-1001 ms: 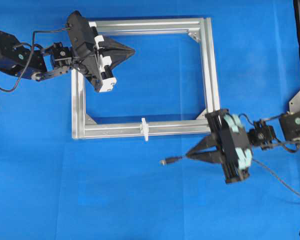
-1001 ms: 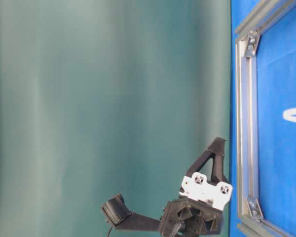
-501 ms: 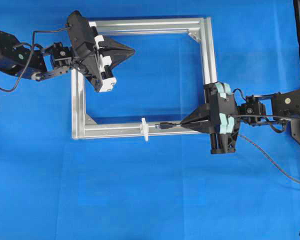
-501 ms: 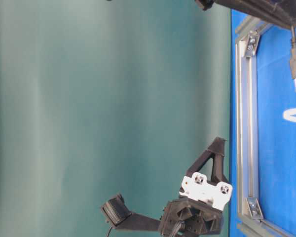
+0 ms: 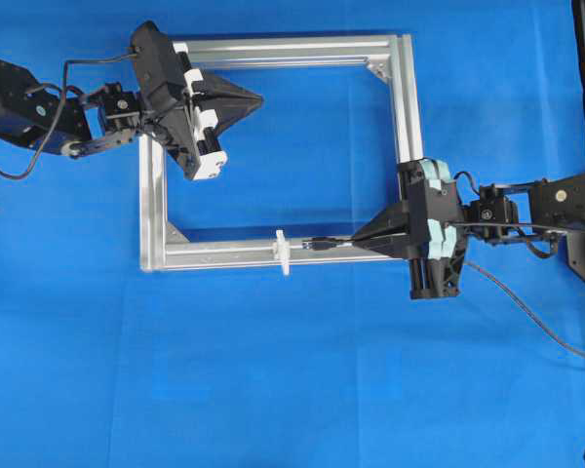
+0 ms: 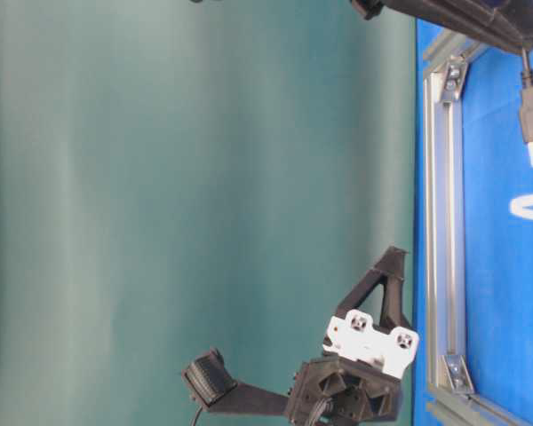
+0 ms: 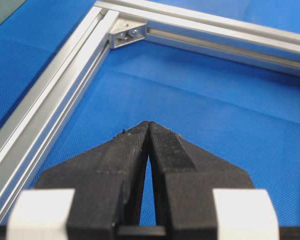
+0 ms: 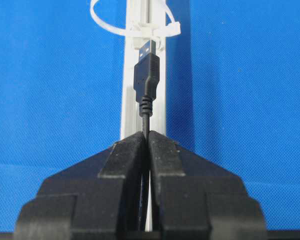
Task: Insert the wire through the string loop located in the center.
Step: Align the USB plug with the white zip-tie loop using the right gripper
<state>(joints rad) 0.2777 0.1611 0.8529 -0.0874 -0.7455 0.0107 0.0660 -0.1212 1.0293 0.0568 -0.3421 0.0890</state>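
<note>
- Wire (image 8: 147, 87) is where I look first: its plug sits just in front of my right gripper (image 8: 148, 136), which is clenched on the thin cable right behind the plug.
- In the right wrist view the metallic tip points straight at the string loop (image 8: 135, 22) and lies over the silver bar of the frame (image 5: 407, 117).
- From the overhead view the plug tip is near the loop, on its right side, but I see a small gap between them, so I judge the tip has not entered yet.
- In the table-level view the plug hangs above the white oval of the loop and is apart from it.
- My left gripper (image 7: 149, 131) is closed on nothing; its fingers meet at the tips above the blue mat (image 5: 292, 390) inside the frame, near the far left corner, well apart from the loop.
- Done, as I judge it: the wire is picked up and lined up with the loop.
- Left to do: push the plug through the opening and draw some cable after it.
- I cannot tell from these views if the height of the tip matches the opening exactly.
</note>
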